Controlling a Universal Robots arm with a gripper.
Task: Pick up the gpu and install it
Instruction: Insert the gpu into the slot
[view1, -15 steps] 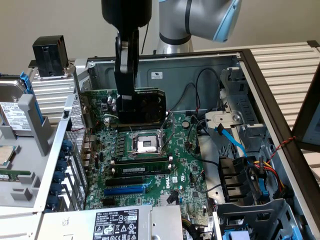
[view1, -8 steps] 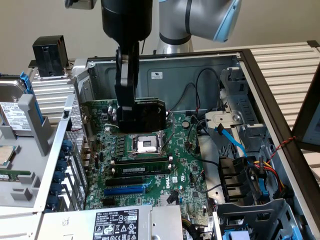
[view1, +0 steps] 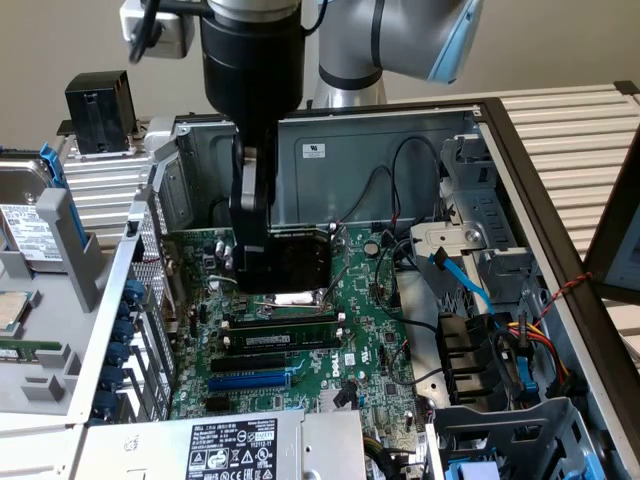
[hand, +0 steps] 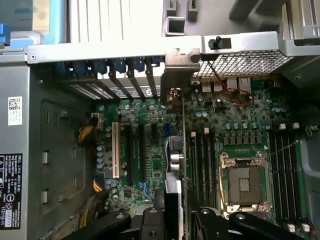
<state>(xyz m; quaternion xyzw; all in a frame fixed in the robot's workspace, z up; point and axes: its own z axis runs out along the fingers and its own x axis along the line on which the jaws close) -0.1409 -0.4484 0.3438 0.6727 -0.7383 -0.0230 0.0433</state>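
The black fingers (hand: 150, 221) are closed partway on the small green gpu card (hand: 173, 156). The card is seen edge-on, held over the large green motherboard (hand: 235, 127) inside the open grey metal computer case (hand: 45, 150). Its silver metal end bracket (hand: 181, 67) sits at the case's slotted rear edge.

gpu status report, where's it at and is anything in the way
gripper shut on gpu, card edge-on. over the expansion slots, bracket toward case rear; seated or not, can't tell. red wire close beside bracket.
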